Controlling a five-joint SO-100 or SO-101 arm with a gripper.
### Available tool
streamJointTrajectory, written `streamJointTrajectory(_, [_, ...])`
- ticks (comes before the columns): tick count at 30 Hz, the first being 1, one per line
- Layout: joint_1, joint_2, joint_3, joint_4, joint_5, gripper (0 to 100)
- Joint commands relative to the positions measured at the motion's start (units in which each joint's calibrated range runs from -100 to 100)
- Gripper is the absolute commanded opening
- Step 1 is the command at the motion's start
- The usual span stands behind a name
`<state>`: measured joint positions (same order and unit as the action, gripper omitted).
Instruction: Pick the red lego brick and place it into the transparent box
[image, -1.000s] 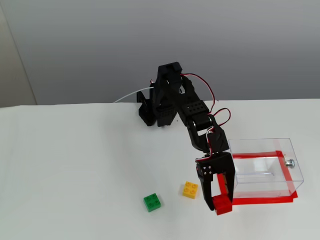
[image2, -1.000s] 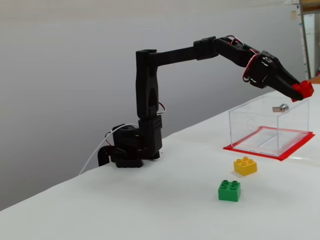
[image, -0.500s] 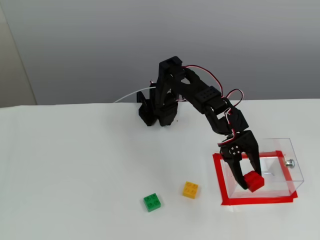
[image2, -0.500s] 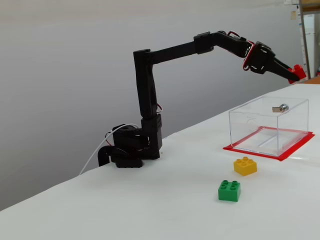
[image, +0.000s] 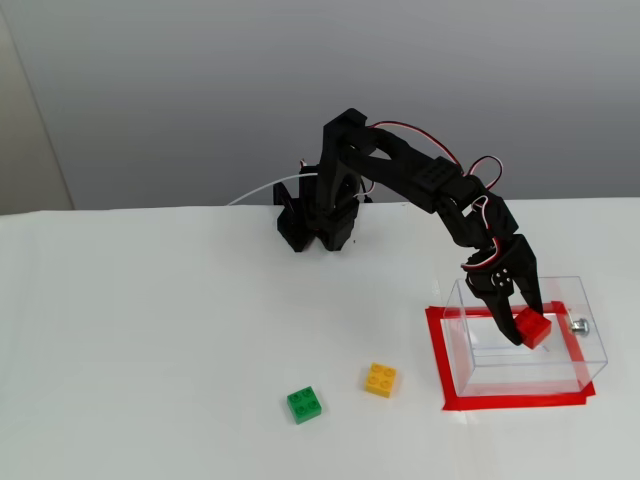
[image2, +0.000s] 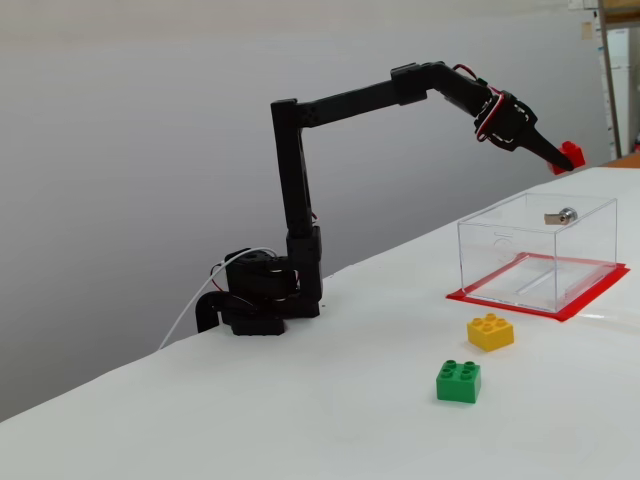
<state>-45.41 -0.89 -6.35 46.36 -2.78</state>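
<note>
The clear box (image: 470, 310) is serving as the reference point, sitting on the white table (image: 150, 330) inside a red tape outline (image: 515, 401) with a small silver knob (image: 579, 325) showing on its right wall in a fixed view.

Left of the box in that view, the arm's base (image: 315, 215) is standing at the far edge of the table, well apart from the box. The green brick (image: 304, 404) is lying left of the box toward the near edge, and the yellow brick (image: 380, 380) is lying between it and the box, just outside the tape.

Above the box, the arm is reaching out and down over the open top. The gripper (image: 521, 320) is pinching the red brick (image: 533, 327) between its fingertips. In the other fixed view the gripper (image2: 566, 156) is holding the red brick (image2: 570, 157) well above the box (image2: 500, 240), clear of its rim, with the green brick (image2: 458, 381) and yellow brick (image2: 490, 331) lying in front of the box, left of it.
</note>
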Motion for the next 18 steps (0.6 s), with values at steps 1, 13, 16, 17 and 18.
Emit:
streamJointTrajectory(1, [-2.1, -2.5, -0.7, 1.9, -0.2, 12])
streamJointTrajectory(13, [-10.6, -0.6, -0.3, 2.5, -0.2, 12])
streamJointTrajectory(16, [-11.6, 1.6, -0.7, 2.5, -0.2, 12])
streamJointTrajectory(17, [-11.6, 2.1, -0.8, 2.5, -0.2, 12])
streamJointTrajectory(18, [-11.8, 2.6, -0.9, 2.4, -0.2, 12])
